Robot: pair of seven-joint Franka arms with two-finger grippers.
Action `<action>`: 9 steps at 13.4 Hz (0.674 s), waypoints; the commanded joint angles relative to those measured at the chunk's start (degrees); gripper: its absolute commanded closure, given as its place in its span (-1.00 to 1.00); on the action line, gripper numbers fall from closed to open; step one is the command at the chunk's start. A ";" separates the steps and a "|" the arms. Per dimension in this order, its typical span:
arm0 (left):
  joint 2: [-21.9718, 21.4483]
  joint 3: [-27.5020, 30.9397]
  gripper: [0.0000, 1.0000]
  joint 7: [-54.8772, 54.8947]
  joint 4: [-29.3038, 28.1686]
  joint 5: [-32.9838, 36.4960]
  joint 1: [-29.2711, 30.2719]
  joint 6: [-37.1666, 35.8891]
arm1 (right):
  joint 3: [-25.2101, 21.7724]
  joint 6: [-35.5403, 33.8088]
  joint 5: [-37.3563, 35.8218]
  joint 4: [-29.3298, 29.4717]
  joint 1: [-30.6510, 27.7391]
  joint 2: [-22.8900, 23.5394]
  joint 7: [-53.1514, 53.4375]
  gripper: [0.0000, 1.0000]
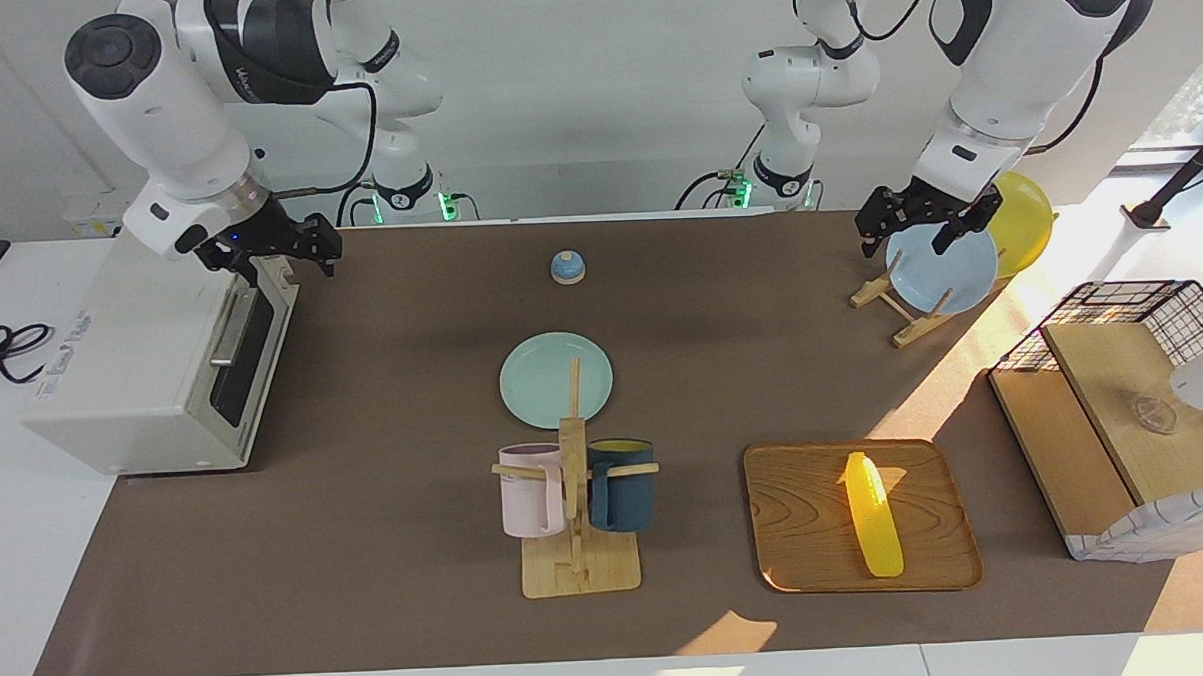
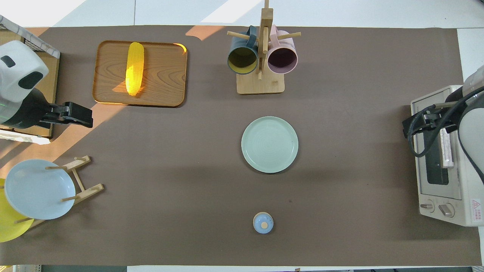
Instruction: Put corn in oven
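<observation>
A brown mat (image 1: 419, 544) covers a white table (image 1: 30, 598); a white wall rises at the robots' end, and sunlight falls across the left arm's end of the table.

The corn (image 1: 874, 514) lies flat on a wooden tray (image 1: 808, 531) at the table's edge farthest from the robots, toward the left arm's end. Its long axis runs roughly toward and away from the robots, slightly slanted. Which end is the tapered one cannot be told.

The oven (image 1: 152, 374) stands at the right arm's end with its door closed. A mug stand (image 1: 574, 499) beside the tray holds a pink mug (image 1: 532, 491) and a dark blue mug (image 1: 622, 482). A pale green plate (image 1: 556, 380) lies flat nearer the robots. A dish rack (image 1: 901, 308) holds a light blue plate (image 1: 944, 271) and a yellow plate (image 1: 1023, 223) on edge. A wire-and-wood basket (image 1: 1124, 410) stands at the left arm's end.

The left gripper (image 1: 923, 229) hangs over the mat between the tray and the dish rack, jaws apart and holding nothing. The right gripper (image 1: 270, 251) hangs over the oven's top edge; its jaws are apart.
</observation>
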 commanded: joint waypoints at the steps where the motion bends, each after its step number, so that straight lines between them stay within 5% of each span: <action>1: 0.29 -0.57 -1.00 0.16 0.78 1.00 0.30 0.30 | -0.16 0.87 1.15 -1.69 0.16 -1.36 0.90 -1.00; 6: 0.20 -0.65 -1.00 0.16 0.60 0.47 0.47 2.23 | -0.16 1.56 1.15 -2.30 -0.45 -1.54 -0.24 -0.92; 8: 0.03 -0.65 -1.00 -0.19 -0.19 0.38 0.30 2.93 | -0.25 1.65 0.72 -3.87 -0.36 -2.32 -0.51 0.71; 9: 0.12 -0.65 -1.00 -0.19 -0.19 0.38 0.30 4.68 | -0.42 2.18 0.19 -5.71 -0.62 -3.29 -0.33 1.00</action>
